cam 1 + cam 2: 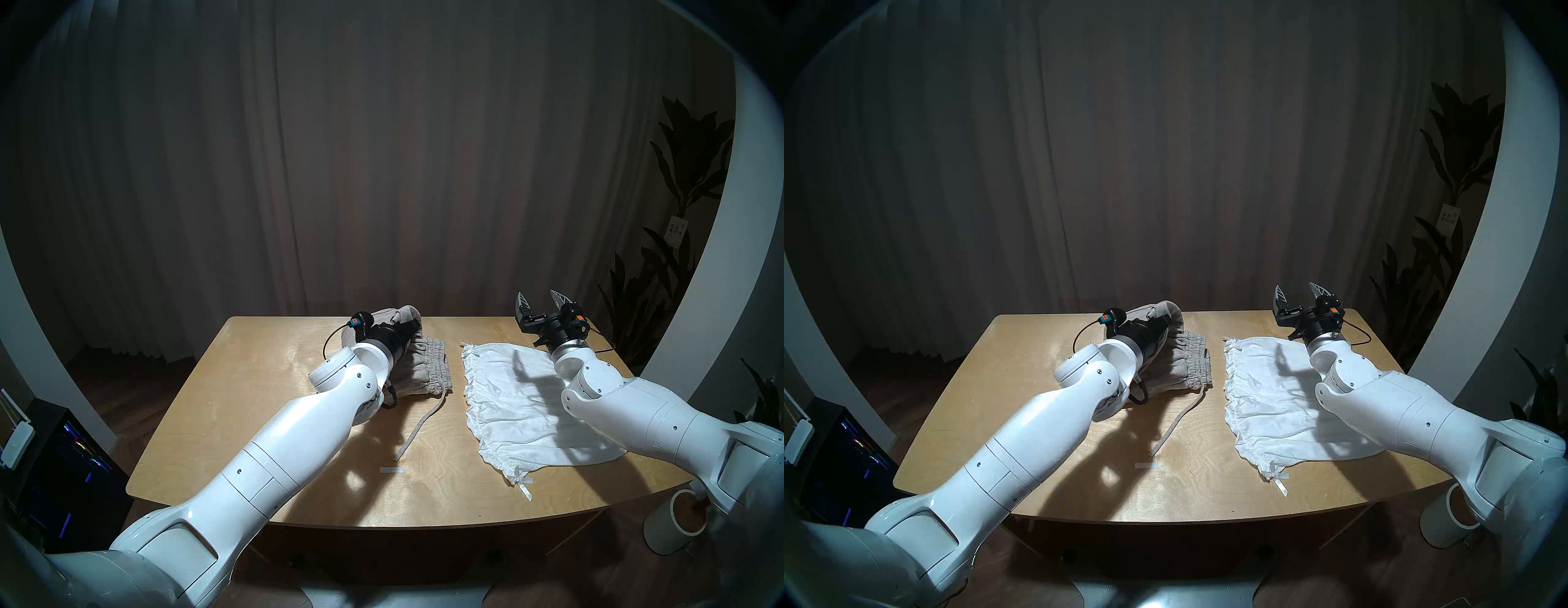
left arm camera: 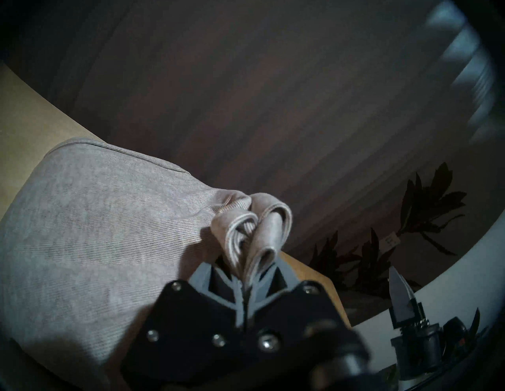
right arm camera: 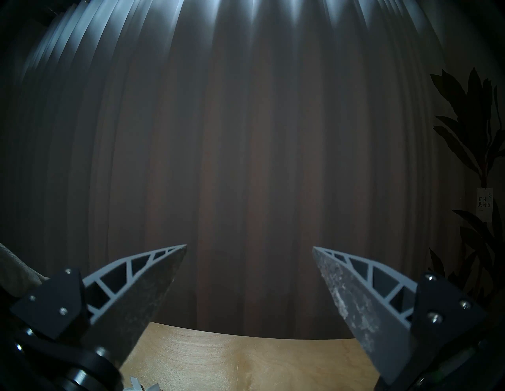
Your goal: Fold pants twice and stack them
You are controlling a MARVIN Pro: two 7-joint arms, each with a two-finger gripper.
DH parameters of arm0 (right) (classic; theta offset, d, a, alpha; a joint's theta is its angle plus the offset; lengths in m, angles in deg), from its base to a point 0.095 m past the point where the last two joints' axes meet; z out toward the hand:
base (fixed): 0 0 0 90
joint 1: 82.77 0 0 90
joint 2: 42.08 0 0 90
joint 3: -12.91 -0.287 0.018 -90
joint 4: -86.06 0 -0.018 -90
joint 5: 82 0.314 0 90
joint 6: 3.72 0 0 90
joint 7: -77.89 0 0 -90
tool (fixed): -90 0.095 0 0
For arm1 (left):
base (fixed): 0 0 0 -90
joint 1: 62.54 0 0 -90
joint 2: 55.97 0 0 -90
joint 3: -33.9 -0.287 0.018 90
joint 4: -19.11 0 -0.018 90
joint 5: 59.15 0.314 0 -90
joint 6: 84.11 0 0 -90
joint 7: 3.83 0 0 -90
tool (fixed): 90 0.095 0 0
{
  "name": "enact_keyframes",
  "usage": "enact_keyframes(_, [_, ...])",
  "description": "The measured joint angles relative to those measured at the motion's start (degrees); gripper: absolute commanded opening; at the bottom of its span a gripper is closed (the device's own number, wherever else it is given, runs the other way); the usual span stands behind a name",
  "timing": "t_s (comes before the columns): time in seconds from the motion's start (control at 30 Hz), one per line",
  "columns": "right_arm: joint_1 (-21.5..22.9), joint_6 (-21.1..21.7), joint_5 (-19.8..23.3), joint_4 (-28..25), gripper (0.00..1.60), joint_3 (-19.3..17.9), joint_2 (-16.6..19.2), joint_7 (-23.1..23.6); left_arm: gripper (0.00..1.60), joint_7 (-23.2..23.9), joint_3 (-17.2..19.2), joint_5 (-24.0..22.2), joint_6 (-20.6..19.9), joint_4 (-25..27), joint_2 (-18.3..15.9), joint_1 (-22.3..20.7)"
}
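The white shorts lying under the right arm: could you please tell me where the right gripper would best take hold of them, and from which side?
Probably the far ruffled corner of the white shorts, coming down from above. They lie flat and thin on the table, so only a gathered edge gives bulk to pinch, and the open right gripper hovers nearest the far edge.

On the desk [image 1: 263, 407] two garments lie side by side: the knit pants [image 1: 428, 365] toward twelve o'clock at the middle, the shorts [image 1: 509, 395] at their three o'clock, near but apart. The drawstring [image 1: 418, 429] trails from the pants toward six o'clock, ending just behind a tape strip [image 1: 391, 469]. The left pincer [image 2: 246, 278] holds the pants' far folded edge (raised off the desk). The right pincer [image 1: 541, 308] hangs over the shorts' far end. A plant [image 1: 679, 237] stands off the desk at two o'clock.
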Motion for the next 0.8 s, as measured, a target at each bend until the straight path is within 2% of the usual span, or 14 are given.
enact_keyframes(0.43, [0.0,-0.2,0.3,0.2,1.60,0.0,0.3,0.9,0.00,0.1,-7.5,8.0,-0.7,0.6,-1.6,-0.1])
enact_keyframes(0.47, [0.0,-0.3,0.3,0.2,1.60,0.0,0.3,1.0,0.05,0.1,-8.1,8.6,-0.9,0.5,-1.7,-0.1])
enact_keyframes(0.5, [0.0,-0.3,0.3,0.2,1.60,0.0,0.3,1.1,0.37,0.1,-8.6,9.0,-1.1,0.3,-1.7,-0.2])
enact_keyframes(0.53, [0.0,-0.3,0.2,0.3,1.60,0.0,0.3,1.1,0.50,0.0,-9.2,9.5,-1.4,0.1,-1.6,-0.4])
enact_keyframes(0.57, [0.0,-0.3,0.2,0.3,1.60,0.0,0.4,1.2,0.78,0.0,-10.0,10.1,-1.9,-0.1,-1.6,-0.6])
enact_keyframes(0.63, [0.0,-0.3,0.1,0.3,1.60,0.1,0.4,1.3,0.97,0.0,-10.8,10.7,-2.5,-0.4,-1.4,-0.8])
enact_keyframes(0.67, [0.0,-0.3,0.0,0.3,1.60,0.1,0.4,1.4,1.28,0.0,-11.2,10.9,-2.8,-0.5,-1.4,-0.9])
enact_keyframes(0.7, [0.0,-0.3,0.0,0.3,1.60,0.1,0.4,1.4,1.39,0.0,-11.7,11.2,-3.1,-0.6,-1.3,-1.1])
enact_keyframes(0.73, [0.0,-0.3,-0.1,0.3,1.60,0.1,0.4,1.5,1.60,0.0,-12.0,11.5,-3.4,-0.6,-1.2,-1.2])
enact_keyframes(0.8, [0.0,-0.3,-0.2,0.3,1.60,0.1,0.4,1.6,1.60,0.1,-12.5,11.9,-3.8,-0.7,-1.0,-1.4])
